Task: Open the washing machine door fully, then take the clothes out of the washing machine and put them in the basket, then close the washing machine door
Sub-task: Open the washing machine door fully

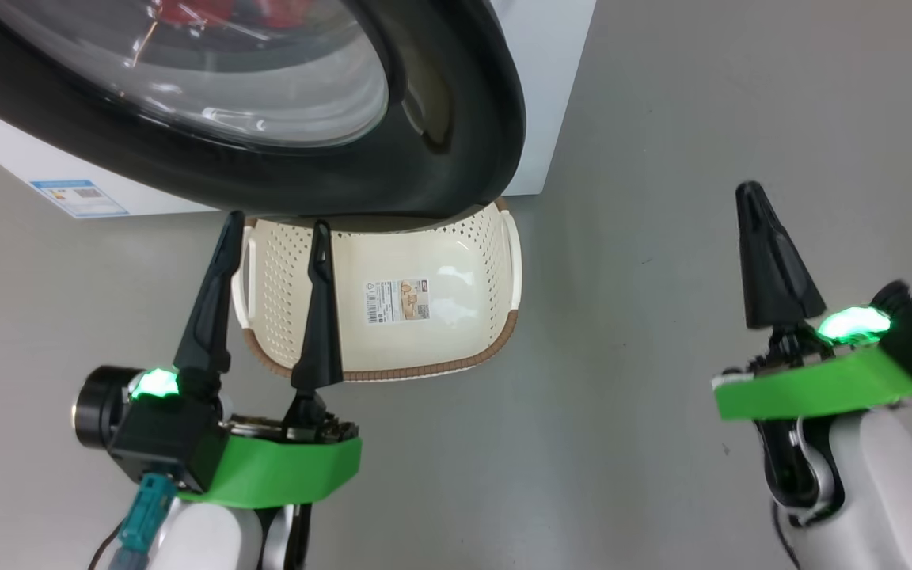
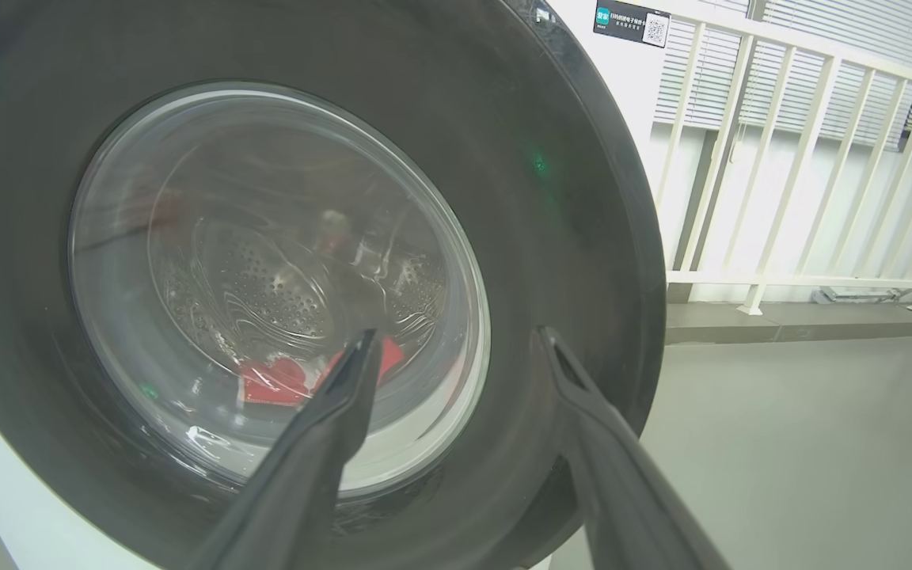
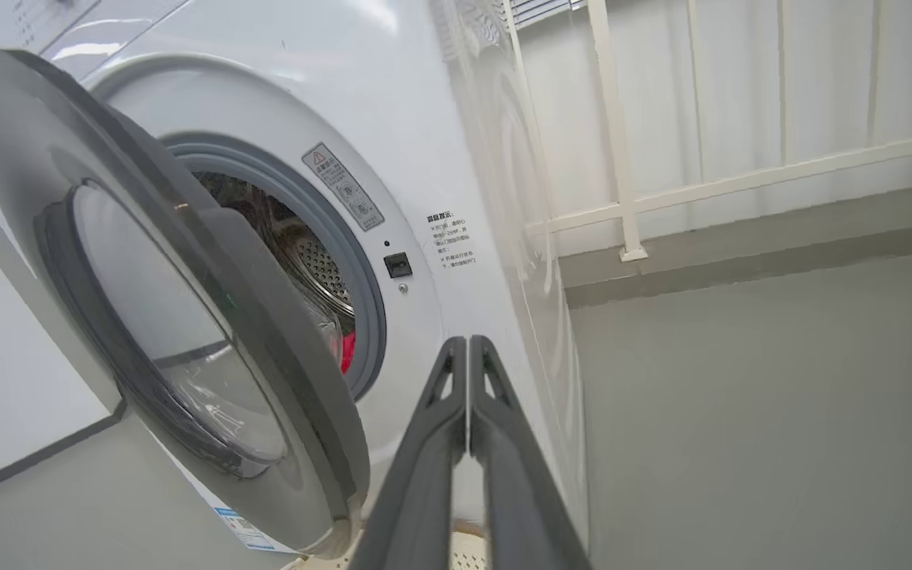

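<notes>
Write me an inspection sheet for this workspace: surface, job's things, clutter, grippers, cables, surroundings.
Surface: smooth grey floor.
Job's things: washing machine upright; washing machine door partly swung open; clothes, red, lying low in the drum; basket on the floor below the door's edge, holding nothing but a paper label.
Clutter: nothing seen.
Grippers: left gripper open, empty, in front of the basket in the head view; right gripper shut, empty, off to the right over the floor.
Cables: teal plug with its lead at the left wrist.
Surroundings: white railing beside the machine.
</notes>
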Robot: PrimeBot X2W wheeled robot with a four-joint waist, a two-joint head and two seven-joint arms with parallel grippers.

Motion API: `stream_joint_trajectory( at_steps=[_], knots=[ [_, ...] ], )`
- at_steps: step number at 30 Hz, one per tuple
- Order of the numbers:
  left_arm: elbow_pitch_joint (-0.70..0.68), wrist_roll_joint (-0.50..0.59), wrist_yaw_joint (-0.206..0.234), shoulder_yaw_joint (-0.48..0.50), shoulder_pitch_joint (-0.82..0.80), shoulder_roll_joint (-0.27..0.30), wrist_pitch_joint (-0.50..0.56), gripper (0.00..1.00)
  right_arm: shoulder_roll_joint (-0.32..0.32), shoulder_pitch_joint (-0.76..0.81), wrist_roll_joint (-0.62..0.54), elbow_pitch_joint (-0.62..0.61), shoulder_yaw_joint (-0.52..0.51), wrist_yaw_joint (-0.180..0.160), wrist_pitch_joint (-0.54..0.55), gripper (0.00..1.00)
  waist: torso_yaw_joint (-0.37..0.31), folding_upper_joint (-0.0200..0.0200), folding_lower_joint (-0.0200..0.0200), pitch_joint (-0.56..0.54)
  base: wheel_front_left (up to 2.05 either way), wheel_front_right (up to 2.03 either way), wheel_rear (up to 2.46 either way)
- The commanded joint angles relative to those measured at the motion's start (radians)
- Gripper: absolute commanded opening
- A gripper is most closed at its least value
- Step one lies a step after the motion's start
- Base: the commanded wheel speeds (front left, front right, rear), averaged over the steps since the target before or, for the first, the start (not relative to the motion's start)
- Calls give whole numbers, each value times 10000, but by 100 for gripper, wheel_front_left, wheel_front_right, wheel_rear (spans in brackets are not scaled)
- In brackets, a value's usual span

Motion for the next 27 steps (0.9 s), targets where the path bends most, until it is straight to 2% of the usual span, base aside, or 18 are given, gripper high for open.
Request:
stream_joint_trajectory(
  at_steps=[1, 4, 5, 7, 11, 15, 22, 27],
  knots=[
    [-368, 24, 60, 237, 95, 146, -49, 100, 49, -474, 1053, -64, 432, 33, -62, 0, 9, -1, 0, -12, 0, 0, 0],
    [-476, 14, 92, 208, 113, 146, -49, 100, 50, -914, 2860, 315, 842, 33, -58, 0, 63, -1, 0, -12, 0, 0, 0],
    [-476, 14, 92, 208, 113, 146, -49, 100, 50, -914, 2860, 315, 842, 33, -58, 0, 63, -1, 0, -12, 0, 0, 0],
    [-532, -8, 100, 154, 103, 146, -49, 100, 51, -1278, 4390, 511, 994, 33, 175, 0, 141, -1, 0, 9, 0, 0, 0],
    [-645, -14, 125, 20, 92, 146, -49, 100, 51, -2080, 7460, 773, 821, 33, 1243, 0, 300, -1, 0, 87, 0, 0, 0],
    [-780, -38, 168, -132, 42, 146, -49, 100, 10, -2908, 9581, 1280, 458, 33, 2663, 0, 507, -1, 0, 220, 0, 0, 0],
    [-874, -27, 251, -316, -7, 146, -49, 100, -265, -4440, 12135, 2793, 308, 33, 5685, 0, 828, -1, 0, 468, 0, 0, 0],
    [-886, -162, 355, -550, -98, 146, -49, 100, -610, -5796, 13265, 4166, 578, 33, 7596, 0, 1122, -1, 0, 634, 0, 0, 0]
  ],
)
